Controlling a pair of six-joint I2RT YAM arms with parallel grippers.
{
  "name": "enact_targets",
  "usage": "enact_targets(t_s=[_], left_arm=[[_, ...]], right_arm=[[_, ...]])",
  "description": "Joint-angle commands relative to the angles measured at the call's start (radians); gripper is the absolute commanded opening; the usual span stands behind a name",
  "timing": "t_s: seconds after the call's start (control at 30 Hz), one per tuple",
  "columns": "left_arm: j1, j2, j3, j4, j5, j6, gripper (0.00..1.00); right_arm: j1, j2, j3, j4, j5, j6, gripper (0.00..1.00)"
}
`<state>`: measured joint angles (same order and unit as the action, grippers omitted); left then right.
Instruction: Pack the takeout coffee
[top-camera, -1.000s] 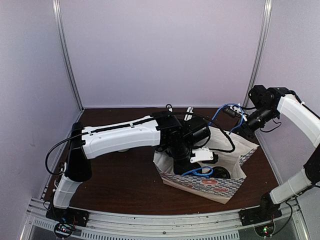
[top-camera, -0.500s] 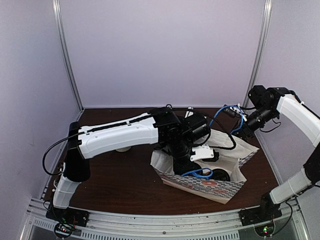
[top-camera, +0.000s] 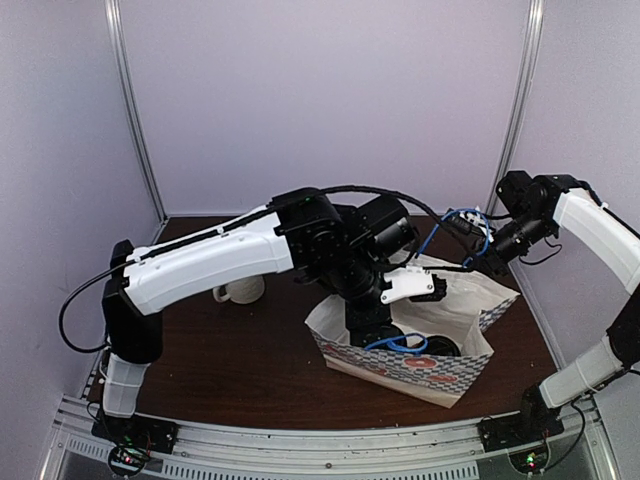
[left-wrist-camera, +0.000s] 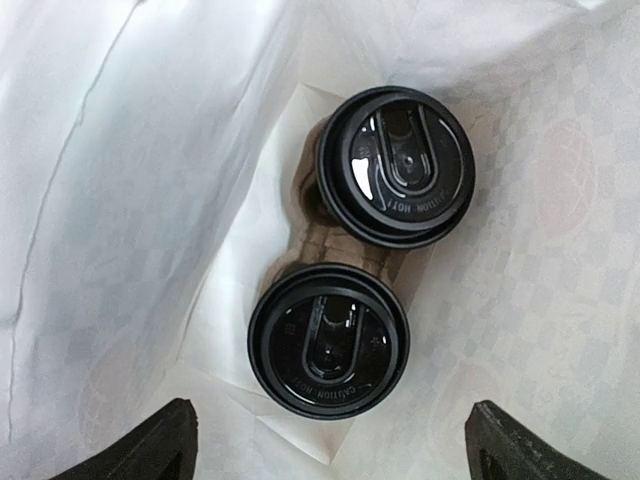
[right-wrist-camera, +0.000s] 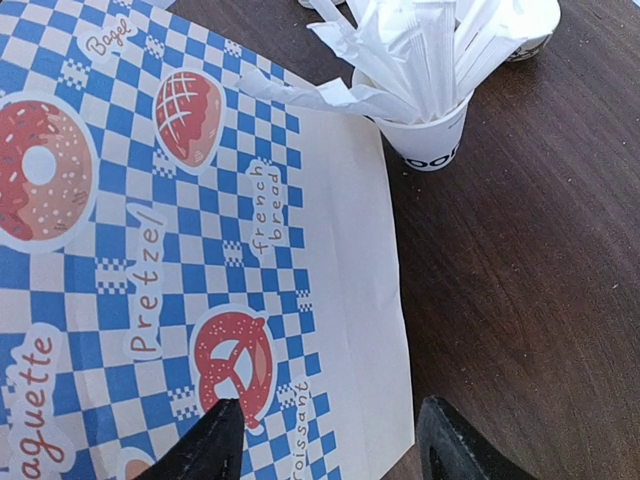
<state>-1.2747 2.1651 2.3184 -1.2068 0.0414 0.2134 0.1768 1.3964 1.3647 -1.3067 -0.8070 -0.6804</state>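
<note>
Two black-lidded coffee cups stand side by side at the bottom of the paper bag, one farther (left-wrist-camera: 398, 165) and one nearer (left-wrist-camera: 328, 340), with brown cardboard between them. A lid also shows in the top view (top-camera: 441, 347). My left gripper (left-wrist-camera: 330, 455) hangs above the nearer cup, open and empty, at the bag's mouth (top-camera: 374, 330). My right gripper (right-wrist-camera: 330, 450) is open over the outside edge of the blue-checked bag (right-wrist-camera: 150, 230), at the bag's far right corner (top-camera: 482, 262).
The bag (top-camera: 420, 372) stands open at centre right, its white inner walls (left-wrist-camera: 130, 180) close around the cups. A white cup of stirrers (right-wrist-camera: 432, 135) stands behind the bag. A cream mug (top-camera: 240, 290) sits left of the bag under my left arm.
My left arm has lifted and pulled back, raising the gripper toward the bag's mouth and uncovering the mug. The right arm has stayed put.
</note>
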Motion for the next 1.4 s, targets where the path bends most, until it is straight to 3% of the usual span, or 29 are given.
enact_targets(t_s=[0.0, 0.17, 0.33, 0.47, 0.57, 0.67, 0.87, 1.03, 1.23, 1.37], left_arm=[[-0.016, -0.044, 0.046, -0.001, -0.017, -0.006, 0.98], [-0.036, -0.083, 0.079, 0.046, -0.083, 0.024, 0.97], [-0.05, -0.194, 0.04, 0.239, -0.096, 0.038, 0.95], [-0.052, -0.321, -0.1, 0.441, -0.129, 0.038, 0.94], [-0.05, -0.399, -0.193, 0.55, -0.244, 0.038, 0.94], [-0.012, -0.433, -0.236, 0.566, -0.332, -0.012, 0.91], [0.135, -0.447, -0.31, 0.503, -0.374, -0.199, 0.79], [0.282, -0.519, -0.467, 0.523, -0.269, -0.381, 0.68], [0.481, -0.57, -0.717, 0.685, 0.072, -0.614, 0.57], [0.504, -0.561, -0.801, 0.764, 0.174, -0.703, 0.59]], right_arm=[[-0.008, 0.009, 0.005, 0.006, -0.01, 0.012, 0.63], [-0.012, 0.019, 0.02, 0.027, 0.012, 0.036, 0.63], [-0.025, 0.05, 0.039, 0.037, 0.019, 0.045, 0.63], [-0.038, 0.075, 0.044, 0.057, 0.035, 0.063, 0.63], [-0.053, 0.087, 0.06, 0.058, 0.039, 0.075, 0.63], [-0.071, 0.09, 0.075, 0.071, 0.05, 0.099, 0.63], [-0.108, 0.092, 0.119, 0.057, 0.069, 0.133, 0.64], [-0.163, 0.061, 0.134, 0.052, 0.094, 0.16, 0.64], [-0.268, 0.022, 0.086, 0.092, 0.13, 0.204, 0.64], [-0.309, -0.009, 0.066, 0.131, 0.143, 0.24, 0.64]])
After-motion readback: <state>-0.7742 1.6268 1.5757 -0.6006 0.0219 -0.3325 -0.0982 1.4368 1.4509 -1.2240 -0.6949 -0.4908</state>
